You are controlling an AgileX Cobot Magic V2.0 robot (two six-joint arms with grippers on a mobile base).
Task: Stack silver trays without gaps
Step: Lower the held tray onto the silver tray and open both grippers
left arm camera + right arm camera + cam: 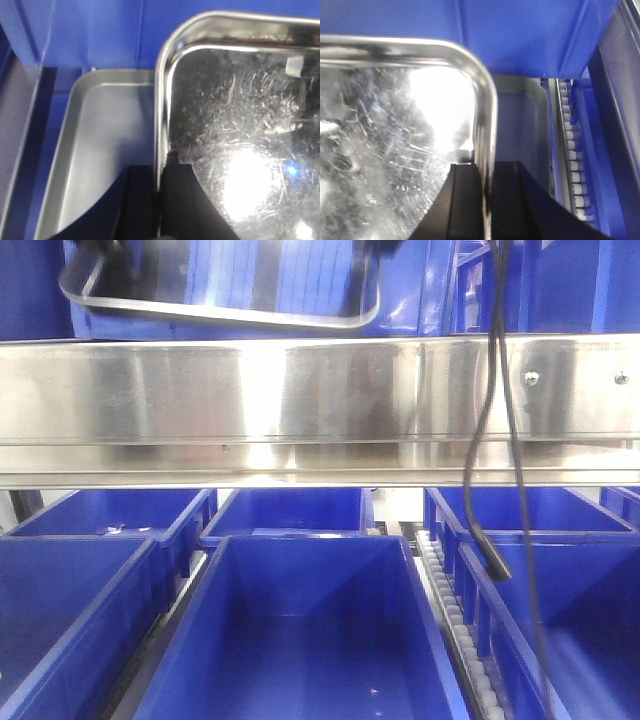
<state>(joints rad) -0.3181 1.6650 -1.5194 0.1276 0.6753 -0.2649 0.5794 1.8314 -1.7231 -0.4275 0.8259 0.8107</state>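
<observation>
Both my left gripper (159,200) and right gripper (487,200) clamp opposite rims of the upper silver tray (240,125), held above the lower tray (107,150); nesting not yet done.

Steel rail (300,390) across the front view, side to side. Behind and above it, held tray (225,295), tilted, with bins behind. Below the rail, bins in rows: centre bin (300,640) nearest, one either side, three more behind. Roller track (465,640) between centre and right bins. Cable (495,440) hanging in front of the rail, right of centre.

Left gripper (159,200) astride held tray's left rim; lower tray (100,150) beneath, offset left. Right gripper (485,200) astride right rim; lower tray edge showing to the right, rollers further right.
</observation>
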